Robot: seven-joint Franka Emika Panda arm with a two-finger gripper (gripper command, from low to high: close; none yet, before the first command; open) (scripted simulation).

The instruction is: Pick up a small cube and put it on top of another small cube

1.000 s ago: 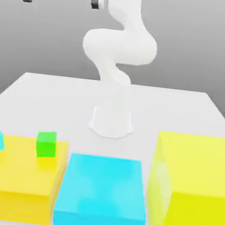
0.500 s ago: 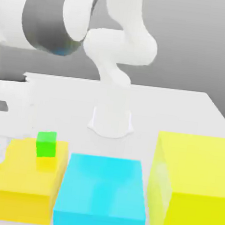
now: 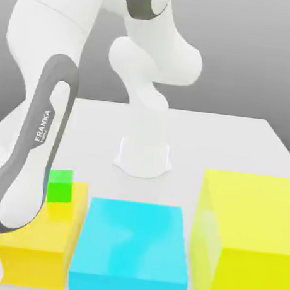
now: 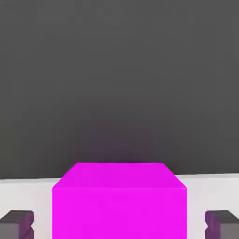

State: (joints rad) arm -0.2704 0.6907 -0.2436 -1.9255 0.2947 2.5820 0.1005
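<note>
Magenta cube (image 4: 119, 212) between the open jaws of the gripper (image 4: 119, 225), a gap at each side.
Cube: smooth, flat-faced, sharp-edged, beside a pale surface (image 4: 210, 191) and a plain dark grey area (image 4: 119, 84). Arm (image 3: 32, 128): glossy white with dark grey trim, bent low at the exterior view's left, partly covering the golden-yellow block (image 3: 32, 265) and just overlapping the green cube (image 3: 60, 188). Cyan block (image 3: 131, 247): flat, matt; yellow block (image 3: 260, 218): taller, boxy.
</note>
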